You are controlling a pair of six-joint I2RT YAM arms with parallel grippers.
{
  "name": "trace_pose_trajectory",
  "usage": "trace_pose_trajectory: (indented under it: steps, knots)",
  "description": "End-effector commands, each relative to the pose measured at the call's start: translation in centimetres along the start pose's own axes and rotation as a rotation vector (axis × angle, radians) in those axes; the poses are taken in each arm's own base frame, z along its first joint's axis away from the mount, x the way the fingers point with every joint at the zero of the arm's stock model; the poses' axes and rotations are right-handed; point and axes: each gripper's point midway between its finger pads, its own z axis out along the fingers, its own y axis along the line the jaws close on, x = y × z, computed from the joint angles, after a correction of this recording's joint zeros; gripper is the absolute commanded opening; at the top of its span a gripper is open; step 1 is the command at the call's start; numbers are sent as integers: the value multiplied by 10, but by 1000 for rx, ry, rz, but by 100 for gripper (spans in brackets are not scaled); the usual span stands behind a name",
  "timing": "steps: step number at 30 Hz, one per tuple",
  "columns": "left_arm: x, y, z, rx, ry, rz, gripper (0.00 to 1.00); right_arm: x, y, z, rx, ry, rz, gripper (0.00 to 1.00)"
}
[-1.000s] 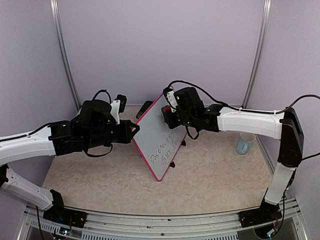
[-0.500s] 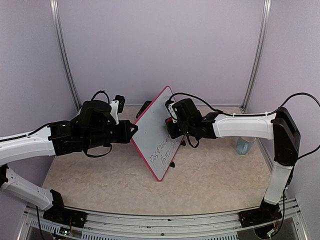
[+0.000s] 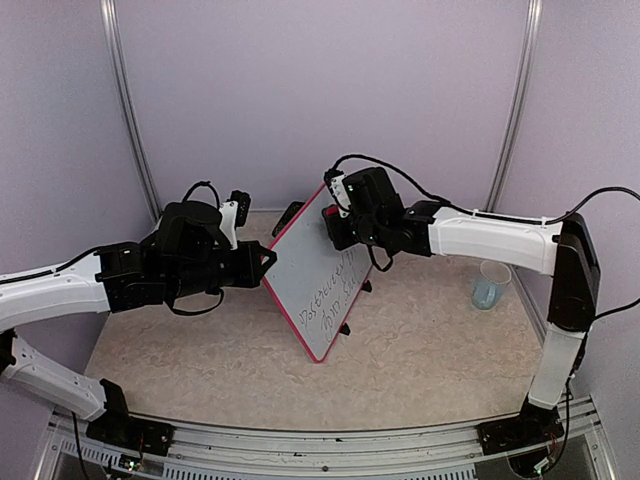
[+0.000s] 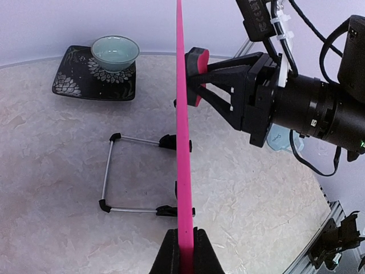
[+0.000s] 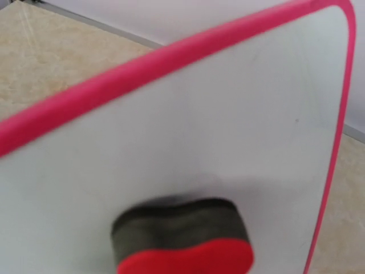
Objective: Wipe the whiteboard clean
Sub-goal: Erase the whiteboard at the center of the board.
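The whiteboard [image 3: 308,285] has a pink-red frame and stands tilted on its edge mid-table, with dark handwriting on its lower half. My left gripper [image 3: 268,262] is shut on its left frame edge; in the left wrist view the board shows edge-on [image 4: 181,137] between my fingers [image 4: 168,257]. My right gripper [image 3: 336,218] is shut on a red and dark eraser block [image 4: 197,71], pressed against the board's upper right face. The right wrist view shows the eraser [image 5: 182,237] on the clean white surface [image 5: 199,125].
A clear blue cup [image 3: 487,285] stands at the right. A black patterned tray [image 4: 68,85] with a pale green bowl [image 4: 115,51] lies behind the board. A wire stand [image 4: 107,171] with black feet lies on the table by the board.
My right gripper slid the eraser down the board's face, then back up to the upper corner. My left gripper and the board stayed still.
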Motion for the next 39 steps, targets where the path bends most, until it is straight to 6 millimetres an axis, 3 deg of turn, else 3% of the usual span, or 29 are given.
trace_pose_trajectory:
  steps: [1,7,11,14,21,26,28,39]
  knots:
    - [15,-15,-4,81,51,48,0,35,0,25,18,77,-16,26]
    - [15,-14,-4,78,51,51,0,77,-7,42,42,160,-9,26]
    - [14,-15,-4,79,48,52,0,83,-8,43,40,176,-6,26]
    - [14,-15,-4,78,49,52,0,68,-5,37,18,145,1,25]
    - [13,-16,-3,76,48,56,0,-3,-2,1,-46,-9,18,26]
    - [11,-17,-2,78,47,57,0,-20,-7,-3,-21,-35,13,27]
    - [11,-18,-2,80,48,60,0,-16,-8,3,-5,-17,7,27]
    - [9,-18,-4,76,46,61,0,52,-17,46,34,131,13,26]
